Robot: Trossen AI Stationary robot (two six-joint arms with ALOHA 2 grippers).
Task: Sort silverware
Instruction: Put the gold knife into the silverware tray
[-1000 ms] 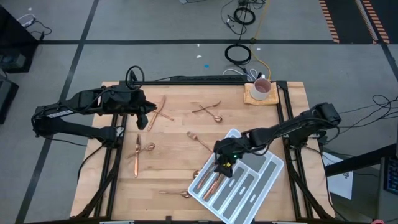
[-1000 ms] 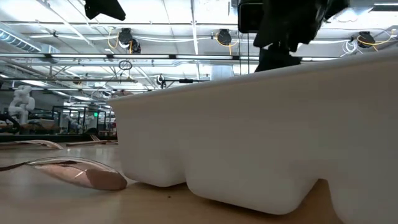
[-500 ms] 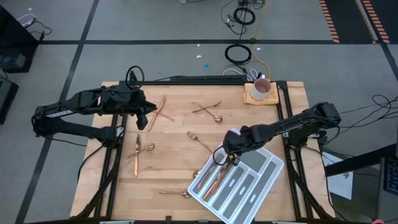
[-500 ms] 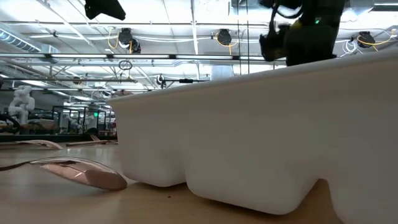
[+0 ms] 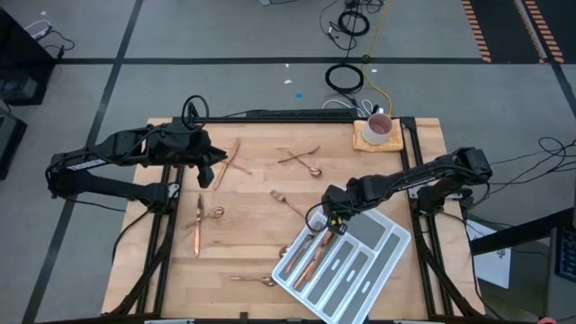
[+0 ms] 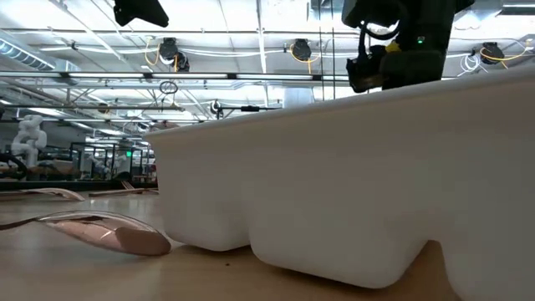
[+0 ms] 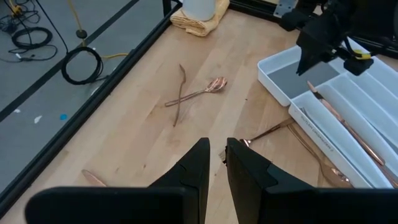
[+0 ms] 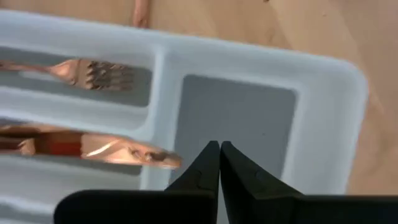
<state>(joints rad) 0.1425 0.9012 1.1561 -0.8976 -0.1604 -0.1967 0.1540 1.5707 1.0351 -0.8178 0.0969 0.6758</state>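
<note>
The white divided tray [image 5: 360, 263] lies at the table's near right, with a copper fork [image 8: 93, 73] and a knife [image 8: 93, 149] in its long slots. My right gripper [image 5: 321, 221] hangs shut and empty, pointing steeply down over the tray's far-left corner [image 8: 219, 155]. More silverware lies loose on the wood: a crossed pair [image 5: 229, 162], another pair [image 5: 301, 160], one piece [image 5: 290, 205], two pieces [image 5: 202, 220] and a spoon [image 5: 256, 281]. My left gripper [image 5: 211, 166] waits raised at the far left, its fingers [image 7: 217, 155] narrowly apart with nothing between them.
A white mug [image 5: 378, 129] stands on a yellow cloth at the far right corner. A black frame [image 5: 270, 115] runs along the table's edges. In the low view the tray's wall [image 6: 351, 192] fills the right, with a spoon bowl [image 6: 109, 232] to its left.
My right gripper has drawn a little toward the table's far edge, from over the tray's long slots to its far-left corner. It has tipped to point more steeply down, and its fingers have shut on nothing. The silverware in the tray lies still.
</note>
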